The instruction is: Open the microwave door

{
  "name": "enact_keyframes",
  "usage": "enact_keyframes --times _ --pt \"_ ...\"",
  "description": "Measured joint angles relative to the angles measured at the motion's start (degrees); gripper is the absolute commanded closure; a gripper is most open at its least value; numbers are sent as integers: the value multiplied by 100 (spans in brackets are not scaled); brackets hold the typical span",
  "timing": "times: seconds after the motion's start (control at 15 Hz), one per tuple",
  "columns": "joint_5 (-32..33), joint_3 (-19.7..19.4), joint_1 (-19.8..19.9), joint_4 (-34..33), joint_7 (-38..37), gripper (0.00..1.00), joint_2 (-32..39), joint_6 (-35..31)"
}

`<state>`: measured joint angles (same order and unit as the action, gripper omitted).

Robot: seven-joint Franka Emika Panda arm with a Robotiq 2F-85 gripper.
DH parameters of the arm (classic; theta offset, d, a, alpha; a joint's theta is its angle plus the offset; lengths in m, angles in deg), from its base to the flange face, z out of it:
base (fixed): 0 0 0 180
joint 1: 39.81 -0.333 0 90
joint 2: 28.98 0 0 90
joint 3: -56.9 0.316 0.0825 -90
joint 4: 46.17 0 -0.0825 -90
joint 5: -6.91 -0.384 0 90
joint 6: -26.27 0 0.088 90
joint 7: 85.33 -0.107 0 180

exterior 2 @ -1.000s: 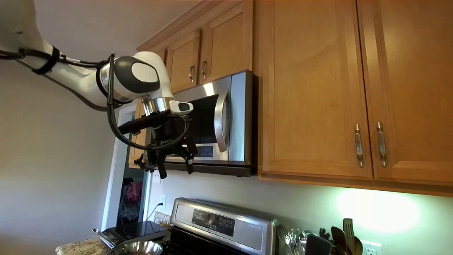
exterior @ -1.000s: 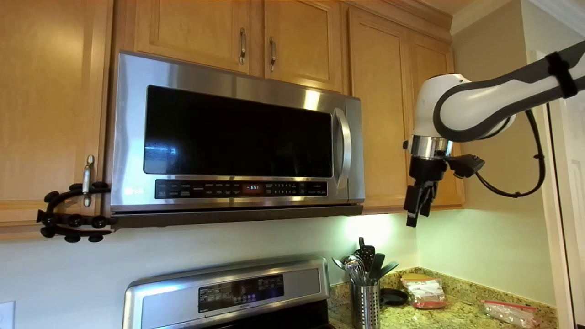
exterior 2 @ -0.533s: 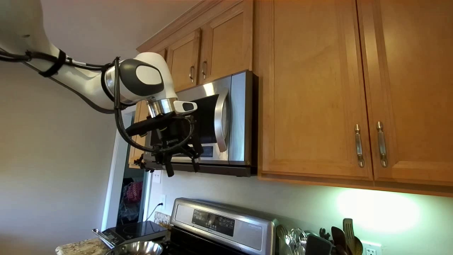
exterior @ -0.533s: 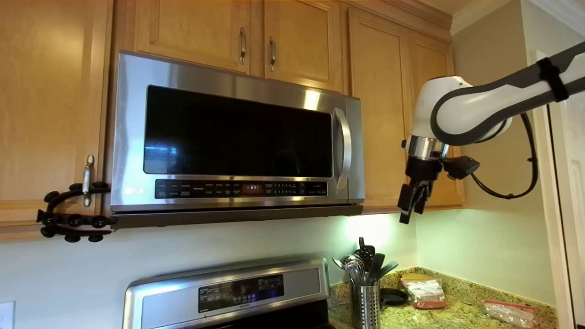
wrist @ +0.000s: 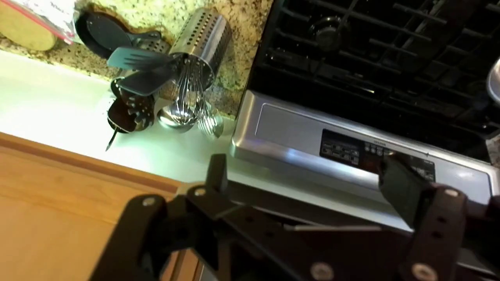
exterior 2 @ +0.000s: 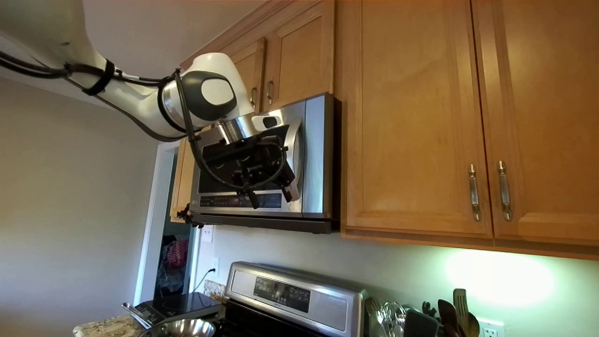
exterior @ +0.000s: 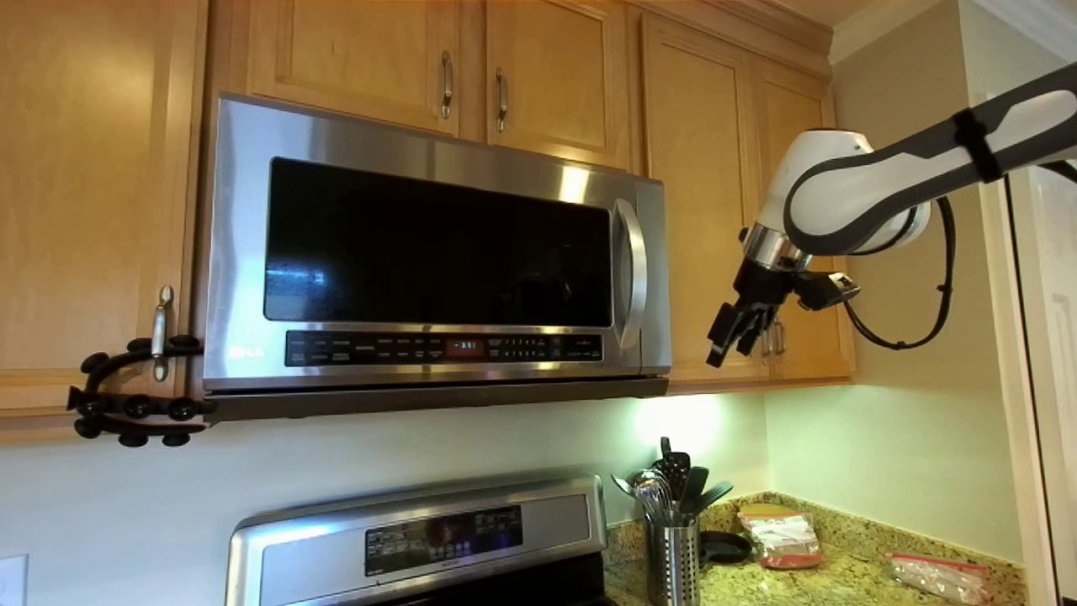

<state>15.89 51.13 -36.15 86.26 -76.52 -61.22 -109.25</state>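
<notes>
Claw (exterior 2: 273, 199) spread wide, angled downward, apart from the closed microwave door (exterior: 429, 242).

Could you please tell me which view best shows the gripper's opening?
The wrist view: the gripper is closest, its fingers clearly apart. Both exterior views show it smaller; in an exterior view it partly blends into the dark microwave door.

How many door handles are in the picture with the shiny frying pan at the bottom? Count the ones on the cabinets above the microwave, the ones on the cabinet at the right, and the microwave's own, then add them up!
In an exterior view:
Over-microwave cabinet handles: 2
Right-side cabinet handles: 2
Microwave door handle: 1
Total: 5
</notes>
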Motion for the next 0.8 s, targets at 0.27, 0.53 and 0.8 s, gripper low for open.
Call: enact_keyframes --times 0.27,0.53,0.8 --pt "-384 -44 -86 -502 29 0 459 -575" --pt "-612 -46 -178 -1062 33 0 1086 -969" --pt "-671 -31 -197 -1515 33 0 1505 -1138"
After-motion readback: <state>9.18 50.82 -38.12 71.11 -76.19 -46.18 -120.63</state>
